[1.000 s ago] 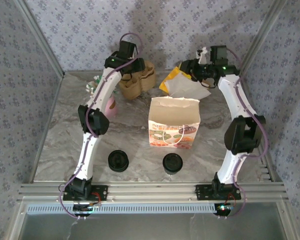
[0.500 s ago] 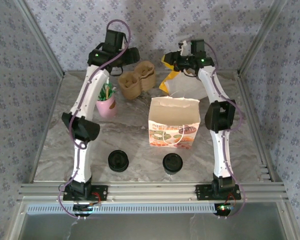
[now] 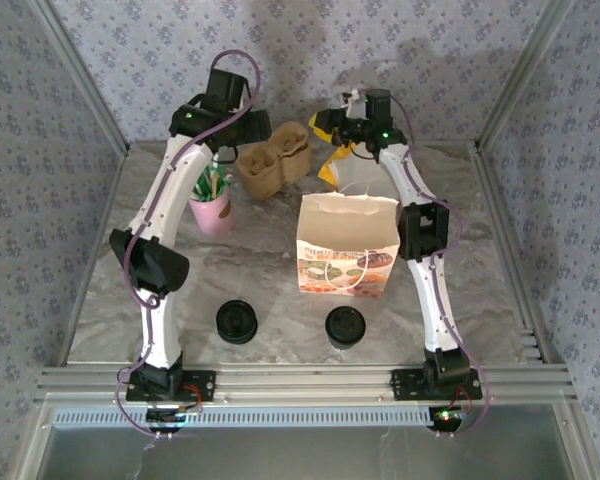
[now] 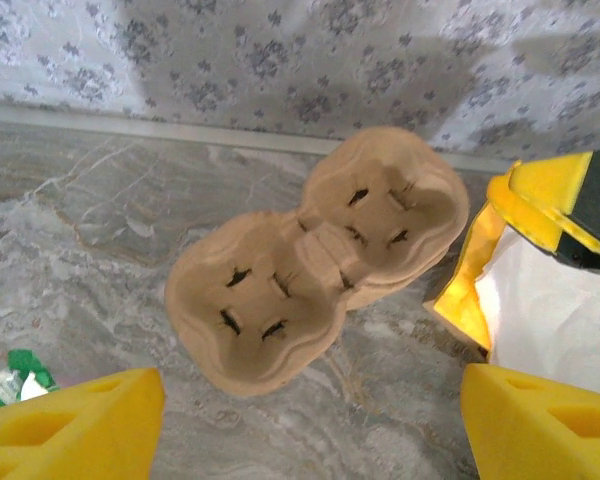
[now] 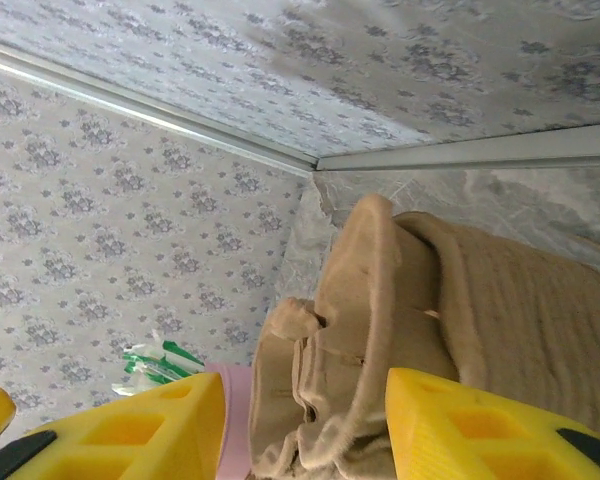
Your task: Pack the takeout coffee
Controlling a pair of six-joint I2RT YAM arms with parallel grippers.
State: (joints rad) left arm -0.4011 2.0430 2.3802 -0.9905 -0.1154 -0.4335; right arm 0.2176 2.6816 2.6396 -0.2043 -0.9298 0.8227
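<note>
Top external, coffee (image 3: 345,327) far from right pincer (image 3: 320,125)

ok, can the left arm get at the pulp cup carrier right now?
Probably yes: the left gripper hangs open right above the pulp cup carrier, nothing between. The right gripper close beside its end could crowd it.

left wrist: left gripper (image 4: 310,385) fingers (image 4: 70,425) cut off by the lower edge; white bag (image 4: 550,320) cut by the right edge. right wrist: cup carrier (image 5: 500,300) runs past the right edge; pink cup (image 5: 238,420) mostly behind a finger.
</note>
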